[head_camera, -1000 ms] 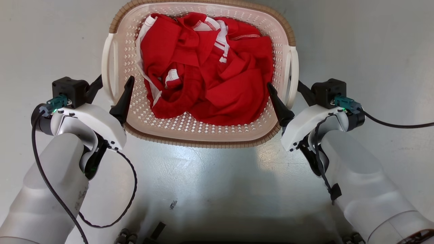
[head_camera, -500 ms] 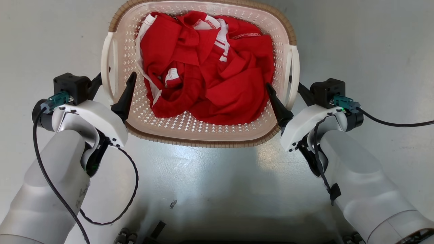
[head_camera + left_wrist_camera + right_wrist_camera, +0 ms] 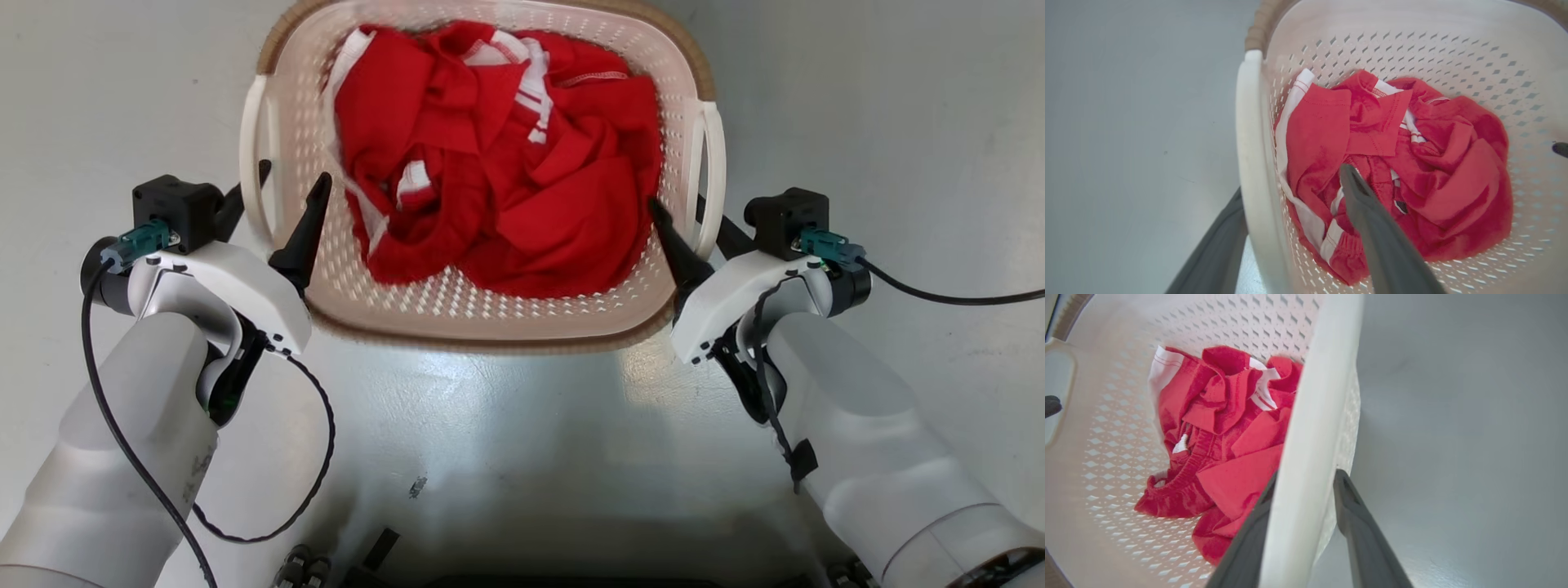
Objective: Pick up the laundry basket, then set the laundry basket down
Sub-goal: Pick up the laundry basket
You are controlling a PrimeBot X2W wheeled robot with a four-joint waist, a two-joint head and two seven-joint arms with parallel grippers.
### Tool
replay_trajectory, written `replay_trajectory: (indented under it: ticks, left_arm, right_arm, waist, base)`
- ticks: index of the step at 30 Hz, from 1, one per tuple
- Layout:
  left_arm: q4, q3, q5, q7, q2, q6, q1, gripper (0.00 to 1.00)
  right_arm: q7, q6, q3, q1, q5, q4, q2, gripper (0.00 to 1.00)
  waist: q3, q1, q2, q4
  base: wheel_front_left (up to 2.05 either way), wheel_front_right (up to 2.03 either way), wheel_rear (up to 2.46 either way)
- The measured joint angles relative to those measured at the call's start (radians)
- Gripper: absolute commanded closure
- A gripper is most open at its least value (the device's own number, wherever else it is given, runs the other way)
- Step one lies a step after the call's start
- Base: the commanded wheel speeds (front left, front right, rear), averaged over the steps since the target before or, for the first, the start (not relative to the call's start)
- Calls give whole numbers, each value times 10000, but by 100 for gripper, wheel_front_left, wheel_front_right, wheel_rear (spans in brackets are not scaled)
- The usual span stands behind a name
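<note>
The laundry basket (image 3: 490, 314), cream perforated plastic with a brown rim, holds crumpled red and white clothing (image 3: 498, 155). My left gripper (image 3: 294, 173) straddles the left loop handle (image 3: 251, 155), one finger inside the basket and one outside, and is starting to close on it. My right gripper (image 3: 676, 204) is closing the same way on the right handle (image 3: 712, 163). In the right wrist view the fingers stand either side of the white handle bar (image 3: 1310, 416). In the left wrist view the handle (image 3: 1247, 134) runs between my two fingers. The basket's near rim looks blurred.
Pale grey glossy floor (image 3: 857, 98) surrounds the basket on all sides. Black cables (image 3: 947, 300) hang from both wrists. Dark parts of my base (image 3: 375, 559) show at the bottom edge.
Both grippers' fingers have drawn closer together on the handles. The basket looks larger and nearer the camera, and its near rim has risen slightly in the view.
</note>
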Motion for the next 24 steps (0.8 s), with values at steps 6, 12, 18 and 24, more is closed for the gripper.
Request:
replay_trajectory:
  ticks: [6, 12, 18, 24]
  left_arm:
    - [-54, -79, -13, -29, 207, 2, -7, 79]
    - [-130, -86, -196, -54, 259, 6, -18, 100]
    - [-157, -157, -261, -54, 251, 4, -55, 100]
    - [42, -359, -263, -50, 102, 4, -55, 100]
  right_arm:
    - [-52, -2, -35, -153, 58, -13, -12, 65]
    - [-113, -13, -44, -156, 113, -38, -10, 74]
    - [-98, -44, -40, -152, 180, -36, -8, 83]
    - [-25, -109, 19, -94, 355, 8, -111, 99]
  waist:
    - [78, 0, 0, -1]
    - [116, 0, 0, -35]
    - [61, 0, 0, -87]
    - [-107, 0, 0, -143]
  base:
    - [0, 0, 0]
    - [0, 0, 0]
    - [0, 0, 0]
    - [0, 0, 0]
